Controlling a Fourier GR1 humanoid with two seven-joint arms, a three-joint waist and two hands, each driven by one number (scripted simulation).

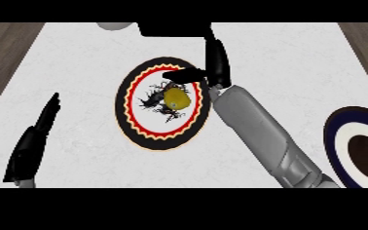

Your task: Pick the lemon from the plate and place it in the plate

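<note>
A yellow lemon [176, 98] lies in the middle of a round plate [132, 82] that has a black rim, a red and yellow zigzag ring and a white centre with black markings. My right hand [217, 61] hovers over the plate's upper right edge. It is open, and its thumb [183, 74] reaches left just above the lemon without closing on it. Its grey forearm runs down to the lower right. At the lower left my left hand [34, 139] rests open with straight fingers pointing up, well clear of the plate.
A second plate [336, 141] with a dark blue rim, a white ring and a dark centre shows partly at the right edge. A pale grey rounded object [115, 26] sits at the far edge. Wooden floor borders the white counter on both sides.
</note>
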